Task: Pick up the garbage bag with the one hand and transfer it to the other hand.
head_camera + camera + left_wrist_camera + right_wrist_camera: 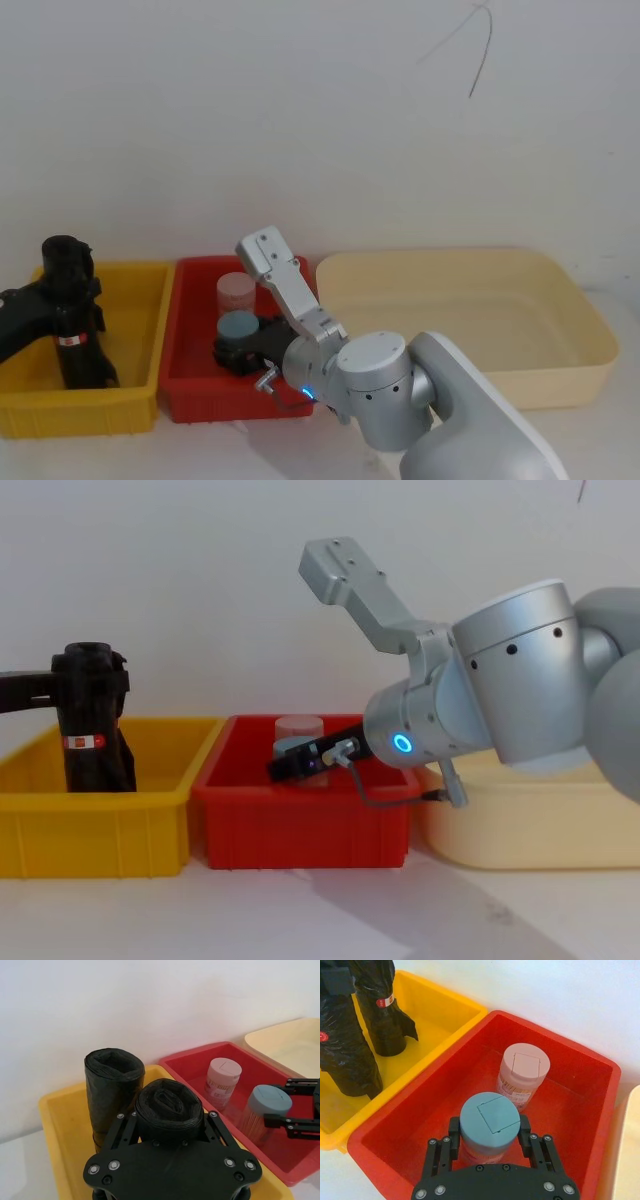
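Clamping the garbage bag near its top, your left gripper holds it upright in the yellow bin at left; your right gripper sits closed round the blue-lidded jar in the red bin alongside

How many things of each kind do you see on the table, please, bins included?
Black bag rolls: 2
Lidded jars: 2
Bins: 3
Total: 7
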Robot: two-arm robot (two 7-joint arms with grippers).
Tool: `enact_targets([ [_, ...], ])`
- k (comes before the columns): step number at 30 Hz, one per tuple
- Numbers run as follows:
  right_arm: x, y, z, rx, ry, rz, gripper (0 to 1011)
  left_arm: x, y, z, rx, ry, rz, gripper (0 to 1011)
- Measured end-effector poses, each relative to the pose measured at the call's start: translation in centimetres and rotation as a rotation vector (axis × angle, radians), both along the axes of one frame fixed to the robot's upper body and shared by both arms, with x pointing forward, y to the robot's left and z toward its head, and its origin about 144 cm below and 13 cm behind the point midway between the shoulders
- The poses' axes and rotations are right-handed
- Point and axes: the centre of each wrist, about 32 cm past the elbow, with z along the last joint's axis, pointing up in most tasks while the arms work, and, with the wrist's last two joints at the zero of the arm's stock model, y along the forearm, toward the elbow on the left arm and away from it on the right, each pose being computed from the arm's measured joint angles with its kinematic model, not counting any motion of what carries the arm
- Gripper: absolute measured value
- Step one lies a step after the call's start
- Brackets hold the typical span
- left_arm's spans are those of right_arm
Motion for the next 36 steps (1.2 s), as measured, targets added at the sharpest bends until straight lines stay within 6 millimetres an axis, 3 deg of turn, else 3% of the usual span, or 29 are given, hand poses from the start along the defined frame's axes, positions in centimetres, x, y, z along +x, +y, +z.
enact_targets([
  [13,-0.2,-0.3,0.8,0.015,-0.020,0.004,675,0.3,-0.2,0.8,0.000,-0.031,-0.005,381],
  [25,-1.0,-2.2,4.8,0.105,-0.133,-0.005,675,1.7,-1.7,5.6,-0.017,-0.156,-0.072,381],
  [31,-1.4,-3.4,6.7,0.134,-0.206,-0.034,675,3.4,-3.1,9.0,-0.032,-0.239,-0.148,381],
  [36,-1.8,-4.9,8.2,0.141,-0.277,-0.091,675,4.9,-4.1,10.6,-0.046,-0.279,-0.206,381],
])
